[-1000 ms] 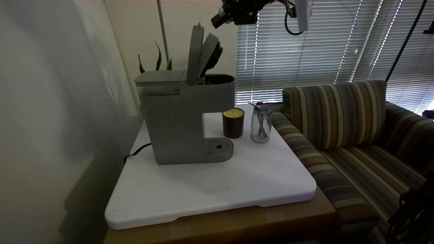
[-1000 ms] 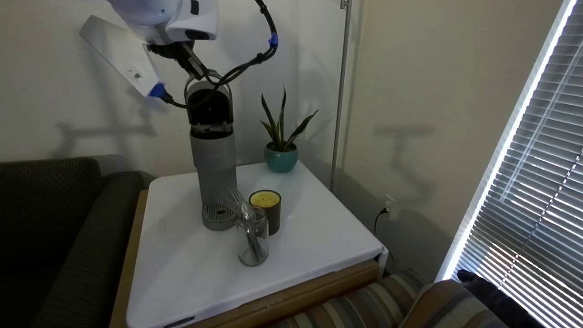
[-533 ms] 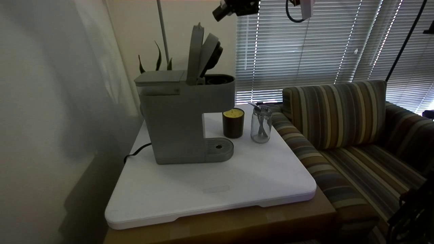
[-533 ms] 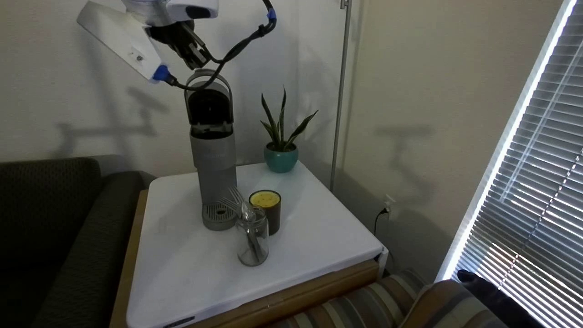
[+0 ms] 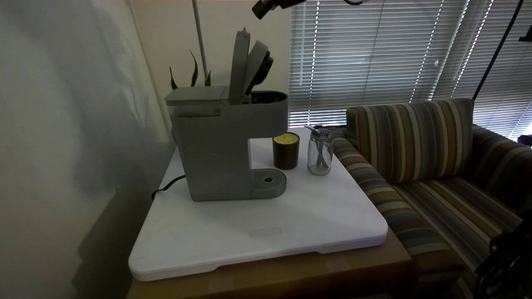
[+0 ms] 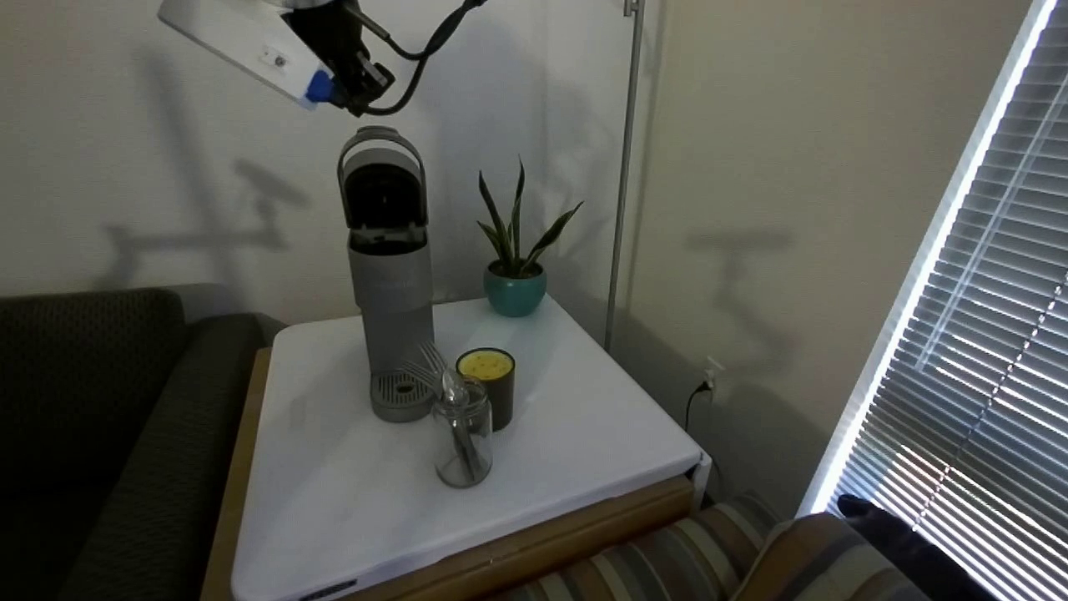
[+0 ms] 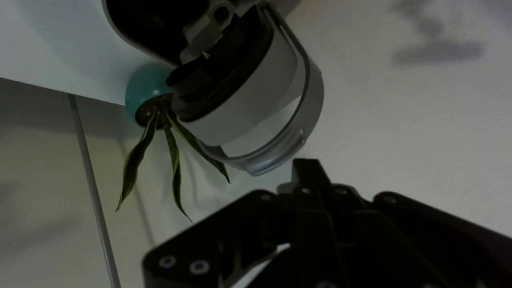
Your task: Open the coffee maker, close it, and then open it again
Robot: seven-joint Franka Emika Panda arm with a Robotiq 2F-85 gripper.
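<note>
Coffee maker (image 5: 216,153) stands on the white worktop (image 5: 208,241), lid (image 5: 254,62) tipped up, a glass jar (image 5: 319,158) of cutlery (image 6: 451,389) nearby. From where I stand, the tool (image 7: 307,167) hangs above that lid, clear of it, jaws drawn together.

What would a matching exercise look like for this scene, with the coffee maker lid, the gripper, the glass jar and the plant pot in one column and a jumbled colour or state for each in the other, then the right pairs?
Column one:
A. Coffee maker lid
B. Gripper
C. Glass jar
D. Plant pot

Column two:
1. Shut
2. Teal
3. Swung up, open
4. Cutlery inside

Right pairs: A-3; B-1; C-4; D-2
</note>
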